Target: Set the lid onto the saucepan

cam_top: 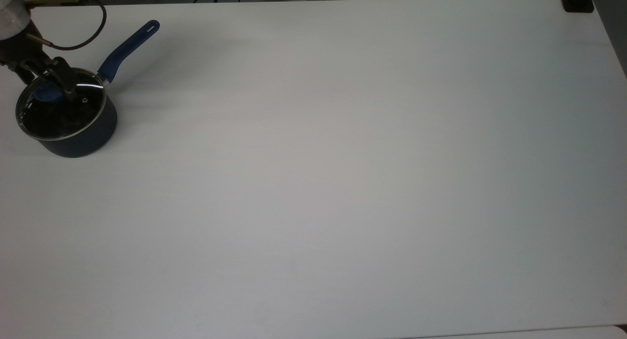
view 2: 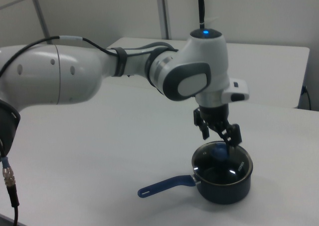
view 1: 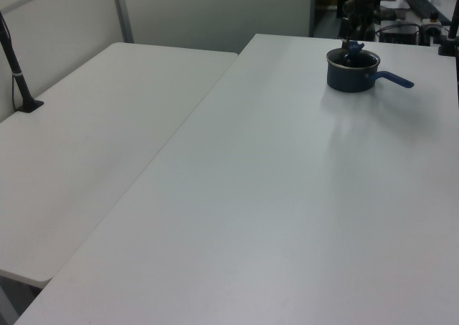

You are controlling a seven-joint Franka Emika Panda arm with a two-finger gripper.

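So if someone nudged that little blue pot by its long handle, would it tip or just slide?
Probably slide or pivot: the saucepan looks squat and sits flat on the smooth table. Pushing the handle sideways would likely swing it round. The glass lid might rattle or shift.
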